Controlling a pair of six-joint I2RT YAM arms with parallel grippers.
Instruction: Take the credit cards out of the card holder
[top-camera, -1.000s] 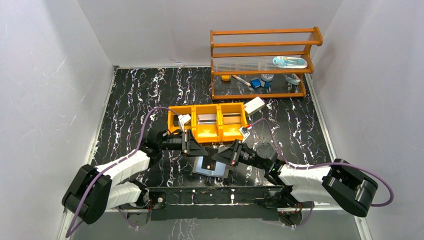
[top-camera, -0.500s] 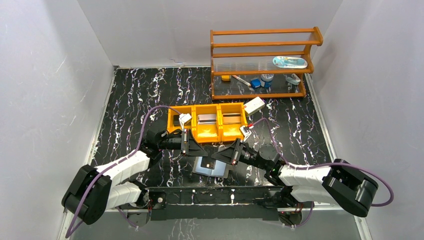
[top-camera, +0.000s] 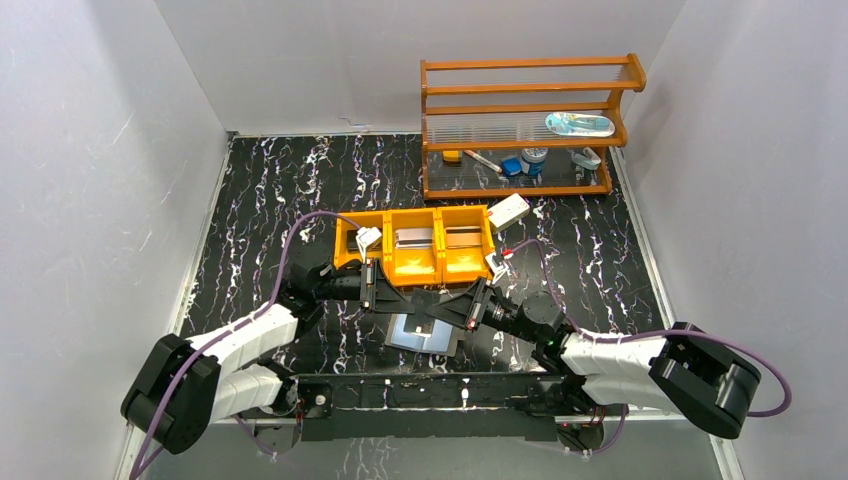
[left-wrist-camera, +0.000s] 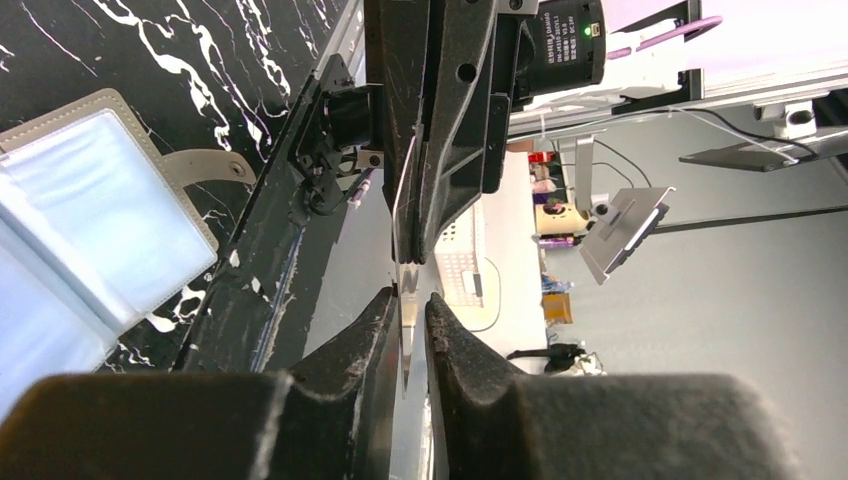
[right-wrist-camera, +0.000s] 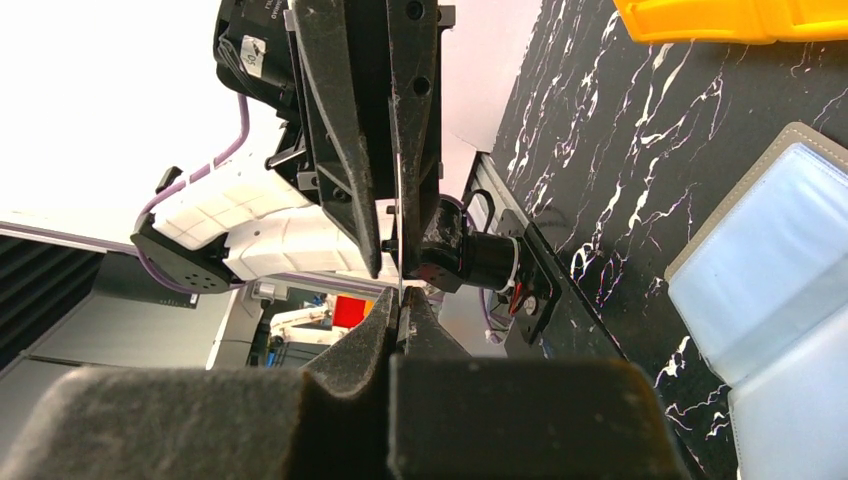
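The grey card holder (top-camera: 420, 332) lies open on the table, its pale blue inner faces up, and it also shows in the left wrist view (left-wrist-camera: 90, 220) and the right wrist view (right-wrist-camera: 770, 260). My two grippers meet tip to tip just above it. My right gripper (top-camera: 434, 301) (right-wrist-camera: 399, 292) is shut on a thin credit card (right-wrist-camera: 397, 225), seen edge-on. My left gripper (top-camera: 410, 296) (left-wrist-camera: 408, 295) straddles the card's other end (left-wrist-camera: 404, 200), with a narrow gap still between its fingers. A silvery card (top-camera: 416, 238) and a brownish card (top-camera: 463, 237) lie in the orange tray.
The orange three-compartment tray (top-camera: 415, 262) stands just beyond the grippers. A white box (top-camera: 508, 211) lies at its right end. A wooden shelf (top-camera: 520, 130) with small items stands at the back right. Grey walls close in the left and right sides.
The two grippers have risen a little above the card holder, and their tips now meet on the card. The card holder has not moved.
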